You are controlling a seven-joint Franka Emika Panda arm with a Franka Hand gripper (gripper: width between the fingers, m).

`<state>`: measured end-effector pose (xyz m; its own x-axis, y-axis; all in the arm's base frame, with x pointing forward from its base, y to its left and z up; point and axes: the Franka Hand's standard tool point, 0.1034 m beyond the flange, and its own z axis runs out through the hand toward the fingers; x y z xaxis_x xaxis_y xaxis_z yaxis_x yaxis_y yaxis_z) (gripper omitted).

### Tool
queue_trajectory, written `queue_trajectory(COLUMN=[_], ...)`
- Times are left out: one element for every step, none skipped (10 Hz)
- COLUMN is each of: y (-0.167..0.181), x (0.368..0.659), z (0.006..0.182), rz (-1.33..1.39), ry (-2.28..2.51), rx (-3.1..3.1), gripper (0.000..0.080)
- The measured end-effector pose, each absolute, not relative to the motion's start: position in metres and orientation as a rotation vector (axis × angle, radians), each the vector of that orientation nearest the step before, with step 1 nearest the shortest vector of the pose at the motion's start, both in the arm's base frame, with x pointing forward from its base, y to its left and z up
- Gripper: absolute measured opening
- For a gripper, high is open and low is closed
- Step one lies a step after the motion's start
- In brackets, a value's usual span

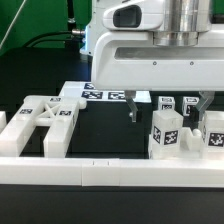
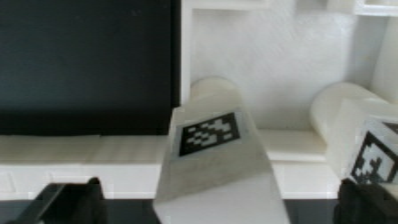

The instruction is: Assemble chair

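My gripper [image 1: 168,108] hangs open and wide over the exterior view's right half of the table. In the wrist view a white leg block [image 2: 214,140] with a square tag stands in line with the gap of the gripper [image 2: 217,205], and neither dark finger [image 2: 71,205] touches it. A second tagged block [image 2: 365,135] stands close beside it. The exterior view shows two tagged leg blocks in front, one [image 1: 167,135] below the gripper and one [image 1: 215,135] at the right edge. The X-braced frame [image 1: 45,120] lies at the exterior view's left.
A long white border rail [image 1: 100,172] runs along the front, and it passes behind the blocks in the wrist view. The marker board [image 1: 105,97] lies flat behind the frame. More small tagged white parts [image 1: 190,103] stand behind the gripper.
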<state>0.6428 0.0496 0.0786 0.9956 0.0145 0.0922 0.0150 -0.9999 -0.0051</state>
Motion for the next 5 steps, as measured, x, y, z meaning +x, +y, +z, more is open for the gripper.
queue_trajectory(y=[0.0488,0.0449,0.0449,0.0451,0.0448], x=[0.6425,0.6427,0.6427,0.6428,0.6428], z=[0.0782,0.0781,0.0781,0.0783,0.0782], rz=[-0.144,-0.144,-0.144,-0.144,-0.144], ry=[-0.142,-0.157,-0.138,-0.101,-0.093], rx=[-3.135,-3.136,-3.136,-3.136,-3.135], gripper=[0.0648,0.0527,0.0391,0.0391,0.0285])
